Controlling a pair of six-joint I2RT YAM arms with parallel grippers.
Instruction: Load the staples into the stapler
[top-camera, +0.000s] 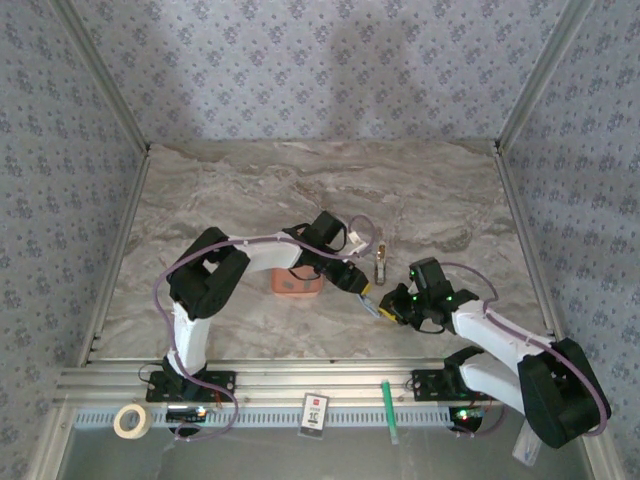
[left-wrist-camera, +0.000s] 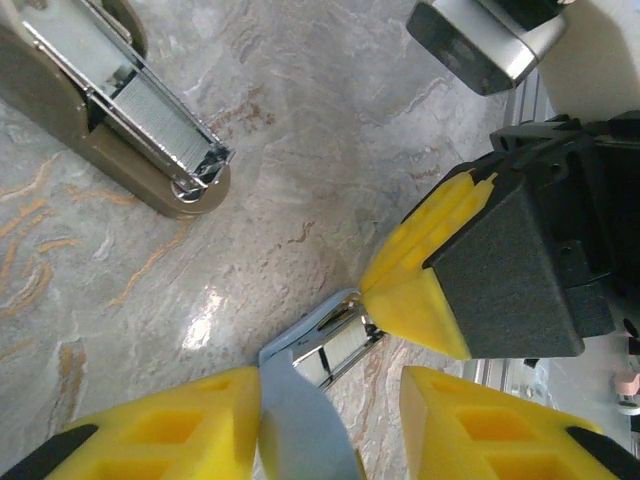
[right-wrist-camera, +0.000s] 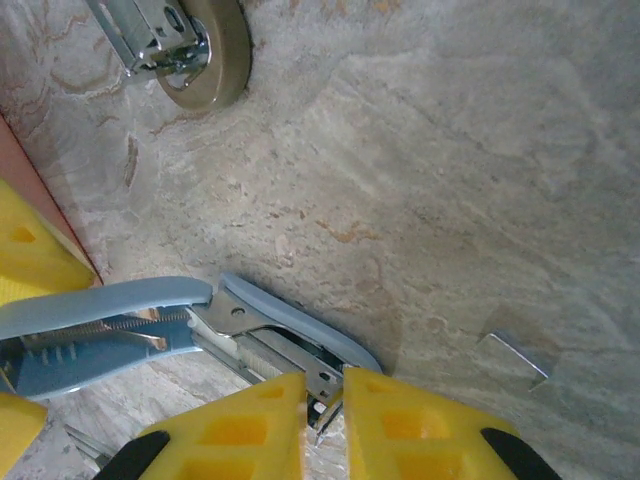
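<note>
Light-blue mini stapler (right-wrist-camera: 110, 300) clasped between fingers of my left gripper (left-wrist-camera: 330, 395), its silver metal rail (right-wrist-camera: 275, 352) pinched by my right gripper (right-wrist-camera: 325, 385)

The stapler (top-camera: 372, 304) is near the table's (top-camera: 300, 190) near edge, mid-width; tray (top-camera: 296, 285) just left, second stapler (top-camera: 381, 262) just behind.

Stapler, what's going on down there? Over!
Left gripper holds blue stapler, open. Right gripper pinches its rail. Staple strip lies on table. Tan stapler nearby, clear.
</note>
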